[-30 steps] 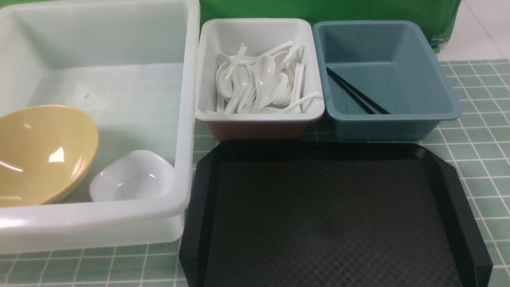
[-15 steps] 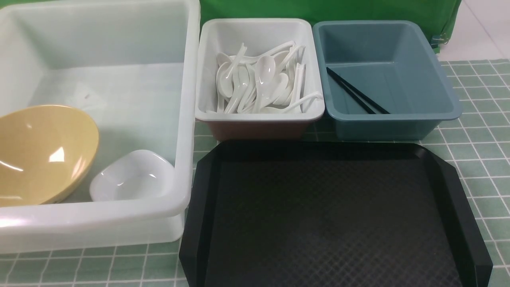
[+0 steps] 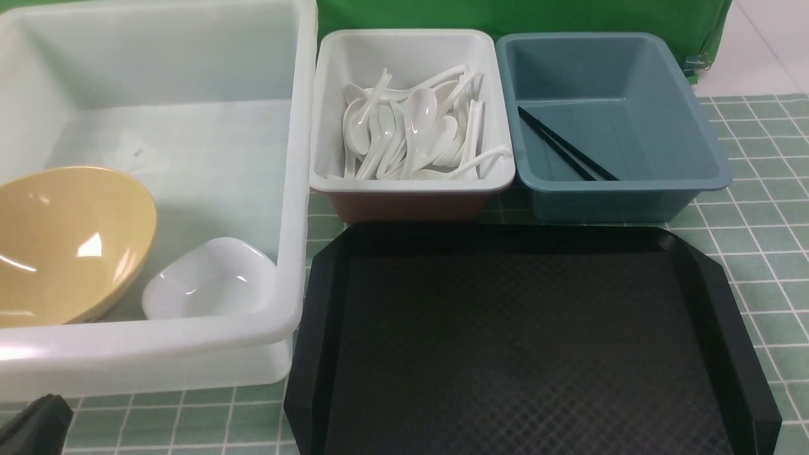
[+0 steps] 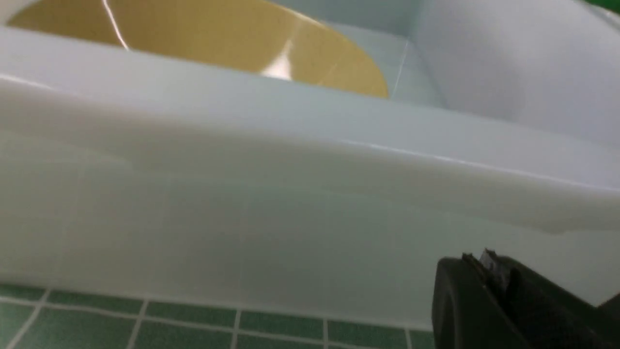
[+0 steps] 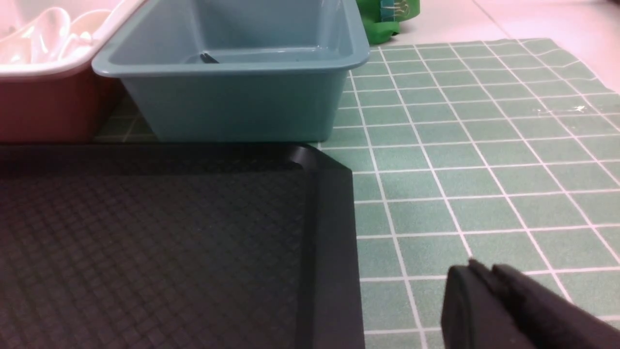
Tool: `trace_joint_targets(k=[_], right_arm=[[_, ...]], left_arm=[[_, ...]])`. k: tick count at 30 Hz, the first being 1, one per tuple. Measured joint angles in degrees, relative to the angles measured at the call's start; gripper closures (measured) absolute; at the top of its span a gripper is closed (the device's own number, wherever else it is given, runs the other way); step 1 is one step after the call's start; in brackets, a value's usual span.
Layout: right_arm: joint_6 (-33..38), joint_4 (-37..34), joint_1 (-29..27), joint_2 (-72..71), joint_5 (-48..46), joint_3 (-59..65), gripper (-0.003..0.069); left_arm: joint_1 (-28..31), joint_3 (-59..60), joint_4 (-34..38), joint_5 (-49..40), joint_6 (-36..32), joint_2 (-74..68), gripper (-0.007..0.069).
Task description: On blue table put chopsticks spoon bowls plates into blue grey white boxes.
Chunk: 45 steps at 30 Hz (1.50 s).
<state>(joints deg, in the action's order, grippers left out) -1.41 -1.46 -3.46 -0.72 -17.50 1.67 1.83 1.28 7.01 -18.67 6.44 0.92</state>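
Observation:
A yellow bowl point(image 3: 63, 246) and a small white dish point(image 3: 208, 278) lie in the big white box point(image 3: 297, 189) on the left. Several white spoons point(image 3: 411, 133) fill the middle white box point(image 3: 404, 184). Black chopsticks point(image 3: 565, 148) lie in the blue-grey box point(image 3: 632, 196). My left gripper point(image 3: 31, 426) point(image 4: 479, 261) is shut and empty, low beside the big white box's point(image 4: 242, 218) near wall, with the yellow bowl point(image 4: 218, 34) beyond the rim. My right gripper point(image 5: 479, 269) is shut and empty over the green cloth, right of the tray.
A black tray point(image 3: 518, 341) point(image 5: 145, 242) with nothing on it lies in front of the two smaller boxes. Green checked cloth point(image 5: 460, 145) covers the table. A green backdrop point(image 3: 505, 16) stands behind the boxes.
The tip of my left gripper has come into the front view at the bottom left corner. Nothing in the boxes has moved.

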Motion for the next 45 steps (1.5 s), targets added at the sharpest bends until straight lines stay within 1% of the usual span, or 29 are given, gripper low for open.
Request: trace_joint_targets(k=[3,4,5,7,9,11,14,15,16,17,18,19,20,21,22,24,25,26,27,29,32,33,34,35,36,40,45], right_arm=[[0.00,0.00,0.00,0.00,0.00,0.00,0.0569],[0.00,0.00,0.00,0.00,0.00,0.00,0.0568],[0.00,0.00,0.00,0.00,0.00,0.00,0.0568],[0.00,0.00,0.00,0.00,0.00,0.00,0.0566],[0.00,0.00,0.00,0.00,0.00,0.00,0.0563],[0.00,0.00,0.00,0.00,0.00,0.00,0.0561],[0.00,0.00,-0.01,0.00,0.00,0.00,0.0559],[0.00,0.00,-0.01,0.00,0.00,0.00,0.0559],[0.00,0.00,-0.01,0.00,0.00,0.00,0.0559],[0.00,0.00,-0.01,0.00,0.00,0.00,0.0559],[0.00,0.00,-0.01,0.00,0.00,0.00,0.0559],[0.00,0.00,-0.01,0.00,0.00,0.00,0.0559],[0.00,0.00,-0.01,0.00,0.00,0.00,0.0559],[0.00,0.00,-0.01,0.00,0.00,0.00,0.0559],[0.00,0.00,-0.01,0.00,0.00,0.00,0.0559],[0.00,0.00,-0.01,0.00,0.00,0.00,0.0559],[0.00,0.00,-0.01,0.00,0.00,0.00,0.0559],[0.00,0.00,-0.01,0.00,0.00,0.00,0.0559],[0.00,0.00,-0.01,0.00,0.00,0.00,0.0559],[0.00,0.00,-0.01,0.00,0.00,0.00,0.0556],[0.00,0.00,-0.01,0.00,0.00,0.00,0.0552],[0.00,0.00,-0.01,0.00,0.00,0.00,0.0552],[0.00,0.00,-0.01,0.00,0.00,0.00,0.0551],[0.00,0.00,-0.01,0.00,0.00,0.00,0.0550],[0.00,0.00,-0.01,0.00,0.00,0.00,0.0548],[0.00,0.00,-0.01,0.00,0.00,0.00,0.0545],[0.00,0.00,-0.01,0.00,-0.05,0.00,0.0543]], left_arm=[[-1.10,0.19,0.05,1.26,2.91,0.00,0.0622],[-2.21,0.18,0.05,2.32,4.87,0.00,0.0622],[-2.39,0.18,0.05,2.62,5.17,0.00,0.0622],[-4.05,0.18,0.05,7.66,7.38,0.00,0.0622],[-6.99,0.22,-2.43,21.29,8.88,0.00,0.0622],[-8.45,0.22,-7.01,33.43,8.22,0.00,0.0622],[-9.06,0.22,-11.62,51.16,3.37,0.00,0.0622],[-9.06,0.22,-11.83,53.41,2.99,0.00,0.0622],[-9.06,0.22,-13.04,60.48,0.21,0.00,0.0622],[-9.06,0.22,-13.31,64.55,-1.95,0.00,0.0622],[-9.06,0.22,-13.43,67.67,-3.55,0.00,0.0622],[-9.08,0.22,-13.43,68.16,-3.85,0.00,0.0622],[-9.13,0.22,-13.26,70.26,-5.62,0.00,0.0622],[-9.13,0.22,-12.24,69.79,-6.44,0.00,0.0622],[-9.13,0.22,-10.44,67.21,-7.27,0.00,0.0622],[-9.13,0.22,-6.43,59.31,-7.65,0.00,0.0622],[-9.13,0.22,-3.63,51.68,-8.00,0.00,0.0622],[-9.13,0.22,-3.05,51.68,-8.05,0.00,0.0622],[-8.77,0.22,1.20,41.42,-8.72,0.00,0.0622],[-7.56,0.22,4.80,26.91,-10.22,0.00,0.0622],[-5.31,0.22,5.27,10.71,-10.49,0.00,0.0622],[-5.17,0.22,5.09,9.06,-10.42,0.00,0.0622],[-4.45,0.22,4.03,4.10,-9.54,0.00,0.0622],[-4.39,0.22,3.82,3.47,-9.38,0.00,0.0622],[-4.05,0.16,1.94,0.28,-8.00,0.00,0.0622],[-3.97,0.12,-2.64,0.09,-5.48,0.00,0.0622],[-3.97,0.12,-4.86,0.09,-3.42,0.00,0.0622]])
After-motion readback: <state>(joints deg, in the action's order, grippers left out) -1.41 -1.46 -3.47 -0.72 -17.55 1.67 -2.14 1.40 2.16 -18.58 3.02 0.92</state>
